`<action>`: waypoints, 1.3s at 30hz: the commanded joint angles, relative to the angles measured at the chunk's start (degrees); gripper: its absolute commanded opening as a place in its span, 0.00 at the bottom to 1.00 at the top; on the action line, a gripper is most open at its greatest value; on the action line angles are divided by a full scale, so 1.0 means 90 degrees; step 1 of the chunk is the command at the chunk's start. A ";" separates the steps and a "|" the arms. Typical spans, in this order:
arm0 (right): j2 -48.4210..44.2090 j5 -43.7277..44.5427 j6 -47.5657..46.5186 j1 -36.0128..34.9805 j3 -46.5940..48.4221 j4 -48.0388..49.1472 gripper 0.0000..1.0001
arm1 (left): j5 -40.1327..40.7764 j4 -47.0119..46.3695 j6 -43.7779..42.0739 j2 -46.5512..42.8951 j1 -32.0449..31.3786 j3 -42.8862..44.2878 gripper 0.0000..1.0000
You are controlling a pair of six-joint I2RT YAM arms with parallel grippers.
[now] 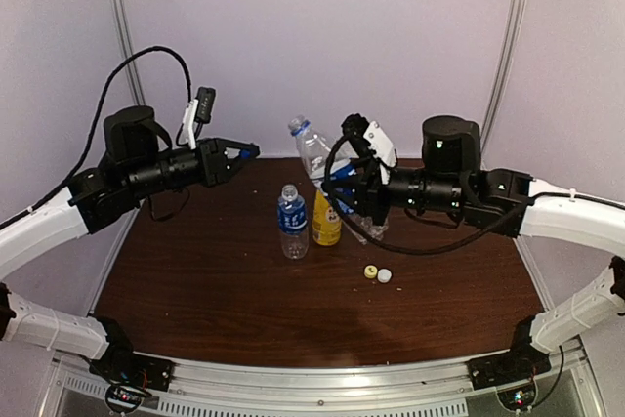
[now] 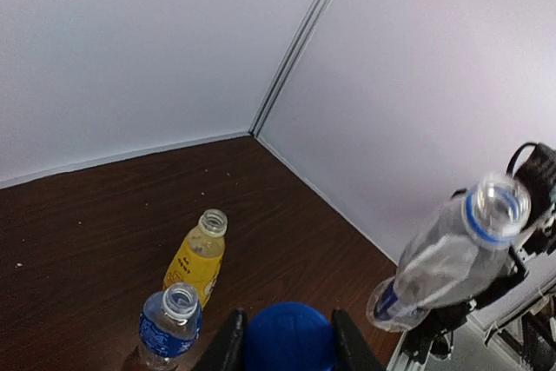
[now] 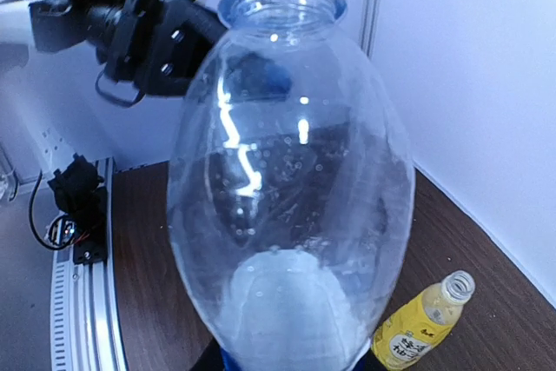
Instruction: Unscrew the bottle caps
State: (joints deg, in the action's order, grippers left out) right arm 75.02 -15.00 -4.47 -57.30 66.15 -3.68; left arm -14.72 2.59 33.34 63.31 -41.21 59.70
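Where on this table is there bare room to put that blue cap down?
The blue cap fits left of the short clear bottle, toward the table edge, or between the yellow cap, white cap and the near edge. Crowded: mid-table, around the yellow bottle and taller bottle.

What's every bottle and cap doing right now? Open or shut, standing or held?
yellow-orange bottle: open, standing on the table.
short clear bottle: open, standing.
taller clear bottle: open, tilted in the air, held by the right gripper.
blue cap: off, pinched in the left gripper.
yellow cap: off, lying on the table.
white cap: off, lying beside the yellow cap.
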 commanded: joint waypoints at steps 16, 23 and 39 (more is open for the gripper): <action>-0.0777 0.1825 0.2323 0.1728 0.0336 -0.1229 0.28 | 0.0878 -0.0998 -0.2865 0.3225 -0.2453 -0.0420 0.24; -0.0768 0.2013 0.2355 0.1954 0.0481 -0.1639 0.29 | 0.0761 -0.1334 -0.3080 0.5006 -0.2507 0.0431 0.24; -0.0949 0.1789 0.2274 0.2035 0.0429 -0.1865 0.30 | 0.0817 -0.0853 -0.3477 0.6823 -0.2524 0.2014 0.37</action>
State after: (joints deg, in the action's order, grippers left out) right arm 68.51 1.41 15.86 -39.40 69.19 -20.10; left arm -8.12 -5.23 3.90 123.94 -63.72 76.31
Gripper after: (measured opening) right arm 0.299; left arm 0.316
